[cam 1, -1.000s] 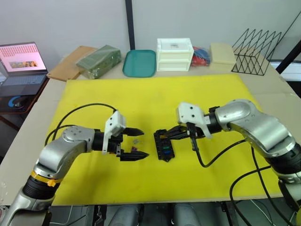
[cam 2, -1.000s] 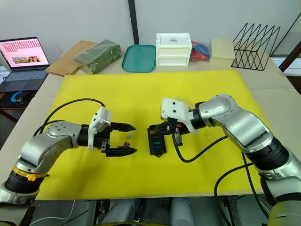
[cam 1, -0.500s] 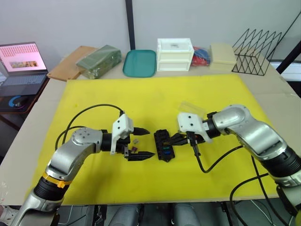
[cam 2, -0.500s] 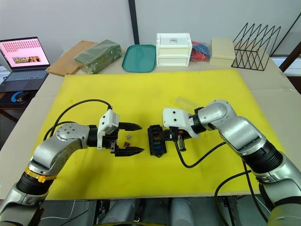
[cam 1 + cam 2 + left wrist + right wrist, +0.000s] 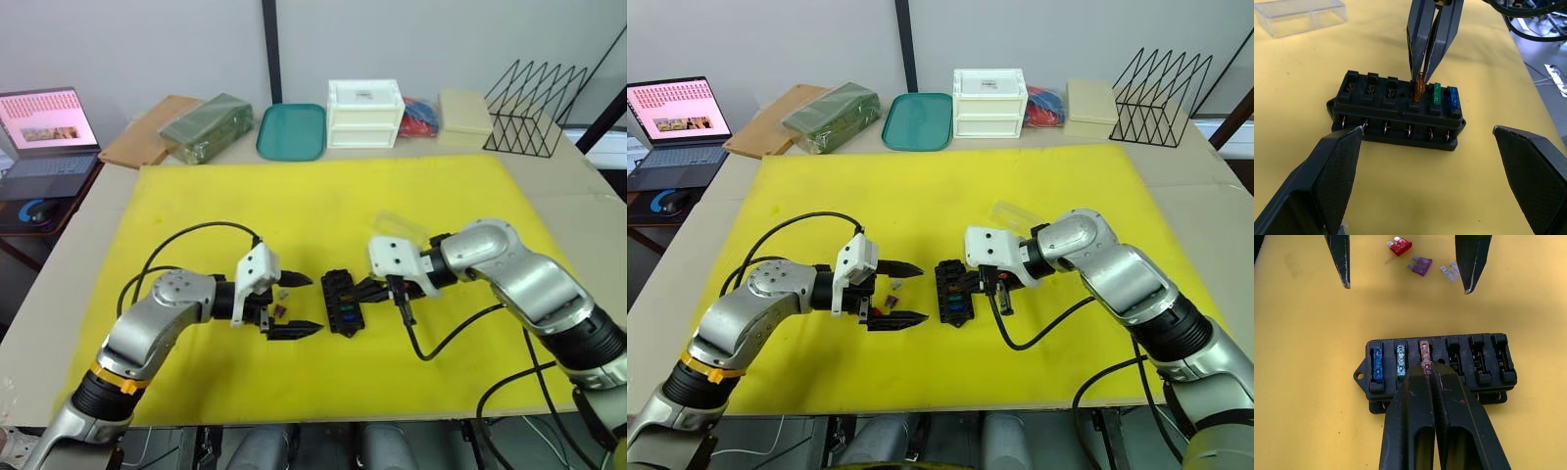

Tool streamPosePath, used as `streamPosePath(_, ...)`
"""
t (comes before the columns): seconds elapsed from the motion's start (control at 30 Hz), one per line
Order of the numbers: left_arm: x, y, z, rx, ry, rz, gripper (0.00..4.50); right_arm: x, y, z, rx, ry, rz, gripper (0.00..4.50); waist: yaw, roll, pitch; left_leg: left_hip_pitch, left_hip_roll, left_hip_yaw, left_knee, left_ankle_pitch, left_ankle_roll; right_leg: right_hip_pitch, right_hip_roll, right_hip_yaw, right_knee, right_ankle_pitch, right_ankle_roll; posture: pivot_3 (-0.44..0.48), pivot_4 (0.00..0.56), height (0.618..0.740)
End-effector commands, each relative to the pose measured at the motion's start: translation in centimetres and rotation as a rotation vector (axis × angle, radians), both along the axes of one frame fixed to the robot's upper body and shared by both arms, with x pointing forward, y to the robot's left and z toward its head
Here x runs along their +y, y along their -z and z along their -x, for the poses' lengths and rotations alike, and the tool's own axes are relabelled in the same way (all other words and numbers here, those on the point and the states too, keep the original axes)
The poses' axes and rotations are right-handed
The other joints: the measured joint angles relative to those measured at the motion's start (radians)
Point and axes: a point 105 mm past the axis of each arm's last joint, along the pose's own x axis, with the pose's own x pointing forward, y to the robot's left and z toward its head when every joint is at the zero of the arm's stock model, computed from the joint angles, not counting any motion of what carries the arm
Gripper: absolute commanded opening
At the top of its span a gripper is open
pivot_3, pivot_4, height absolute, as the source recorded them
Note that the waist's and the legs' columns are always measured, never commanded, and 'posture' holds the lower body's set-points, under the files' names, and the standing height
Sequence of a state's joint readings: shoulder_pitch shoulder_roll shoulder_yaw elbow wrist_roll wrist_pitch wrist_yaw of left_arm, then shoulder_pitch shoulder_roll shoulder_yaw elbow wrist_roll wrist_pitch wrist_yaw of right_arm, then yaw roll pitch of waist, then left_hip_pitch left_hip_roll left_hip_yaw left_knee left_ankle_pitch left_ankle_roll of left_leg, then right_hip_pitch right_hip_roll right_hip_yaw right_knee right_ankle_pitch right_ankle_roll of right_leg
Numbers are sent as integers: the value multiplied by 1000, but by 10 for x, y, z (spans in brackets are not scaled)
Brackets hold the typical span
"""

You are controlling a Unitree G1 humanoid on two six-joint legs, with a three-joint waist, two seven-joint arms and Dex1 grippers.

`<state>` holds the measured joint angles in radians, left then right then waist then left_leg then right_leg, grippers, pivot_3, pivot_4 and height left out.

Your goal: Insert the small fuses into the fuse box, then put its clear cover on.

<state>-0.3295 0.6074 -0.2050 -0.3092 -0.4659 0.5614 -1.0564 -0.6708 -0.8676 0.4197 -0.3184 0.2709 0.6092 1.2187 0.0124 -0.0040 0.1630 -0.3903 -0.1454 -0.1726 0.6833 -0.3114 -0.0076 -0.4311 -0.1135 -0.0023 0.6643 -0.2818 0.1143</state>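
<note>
The right gripper [image 5: 1426, 369], pinched on a brown fuse [image 5: 1424, 351] half-seated in the box [image 5: 1437, 369] mid-worktop, needed a straight push down, while the left gripper [image 5: 896, 293] waited wide open and empty at the box's 9 o'clock.

Both head views look forward and down from above the yellow mat [image 5: 323, 196], far enough back to take in the whole table, and share nearly the same scene. Each wrist view sits low and close, facing the fuse box [image 5: 1396, 115] from opposite sides; both share it, though the distance between them seems hard to judge.
</note>
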Motion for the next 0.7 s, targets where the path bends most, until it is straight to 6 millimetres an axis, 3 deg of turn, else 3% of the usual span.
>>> streamPosePath(0.03,-3,-6,3,-41,9,11,4481,0,0,-2,-27,-14,19,0,0,0,0,0,0,0,0,0,0,0,0,0,0,0,0,0,150,740)
streamPosePath(0.4,-4,-3,5,-38,-11,20,4481,-4,11,-10,17,-15,87,0,0,0,0,1,0,0,0,0,0,1,0,0,0,0,0,0,150,740)
streamPosePath(0.7,-4,0,6,-34,-23,23,4481,3,2,-9,20,-67,111,0,0,0,0,1,0,0,0,0,0,1,0,0,0,0,0,0,150,740)
